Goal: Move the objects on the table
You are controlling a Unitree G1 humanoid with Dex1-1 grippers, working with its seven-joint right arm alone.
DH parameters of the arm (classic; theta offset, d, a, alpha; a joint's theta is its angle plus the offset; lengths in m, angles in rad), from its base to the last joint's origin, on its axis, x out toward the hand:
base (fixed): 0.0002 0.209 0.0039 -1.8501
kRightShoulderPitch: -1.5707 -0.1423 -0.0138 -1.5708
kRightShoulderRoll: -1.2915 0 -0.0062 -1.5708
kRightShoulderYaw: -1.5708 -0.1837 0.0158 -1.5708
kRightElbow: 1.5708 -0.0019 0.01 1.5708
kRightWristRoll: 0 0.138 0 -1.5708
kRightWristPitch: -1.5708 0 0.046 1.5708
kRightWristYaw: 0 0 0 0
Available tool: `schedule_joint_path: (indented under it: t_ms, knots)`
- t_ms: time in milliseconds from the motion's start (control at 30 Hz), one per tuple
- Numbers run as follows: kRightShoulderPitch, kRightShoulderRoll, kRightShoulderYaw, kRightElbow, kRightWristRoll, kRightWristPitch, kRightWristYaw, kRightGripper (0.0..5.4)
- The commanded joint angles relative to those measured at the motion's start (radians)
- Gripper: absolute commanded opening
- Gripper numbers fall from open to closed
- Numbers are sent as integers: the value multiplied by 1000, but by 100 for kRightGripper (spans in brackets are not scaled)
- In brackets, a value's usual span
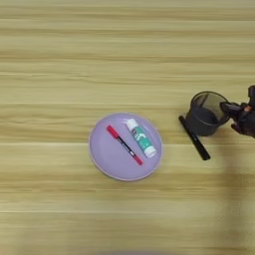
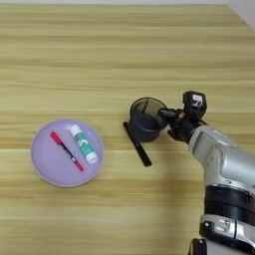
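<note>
The black wire-mesh pen cup (image 2: pixel 145 121) stands upright right of the table's middle. My right gripper (image 2: pixel 169 123) is at the cup's right side and open: the upper fingertip (image 2: pixel 165 113) reaches the rim, while the lower one sits just outside the wall. A slim black marker (image 2: pixel 137 144) lies slanted on the wood, against the cup's left foot. Further left lies the round lilac plate (image 1: pixel 105 149), which holds the thin red pen (image 1: pixel 124 145) and the white-and-green glue stick (image 1: pixel 140 138) side by side, both slanted.
The light-yellow wooden table (image 1: pixel 74 60) fills both views. My silver forearm (image 2: pixel 224 169) comes up from the bottom right corner. The table's far right corner (image 2: pixel 234 7) shows at the top right.
</note>
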Motion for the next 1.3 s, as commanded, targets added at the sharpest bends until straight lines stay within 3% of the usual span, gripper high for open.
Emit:
schedule_joint_path:
  t_ms: [33,367,967,1300]
  knots:
    - [-80,-41,-44,14,1,-85,-41,25]
    - [-97,-46,-92,63,23,-118,-85,25]
    - [-117,-49,-39,210,-37,-197,-121,25]
    - [-138,-51,-45,276,-30,-207,-119,25]
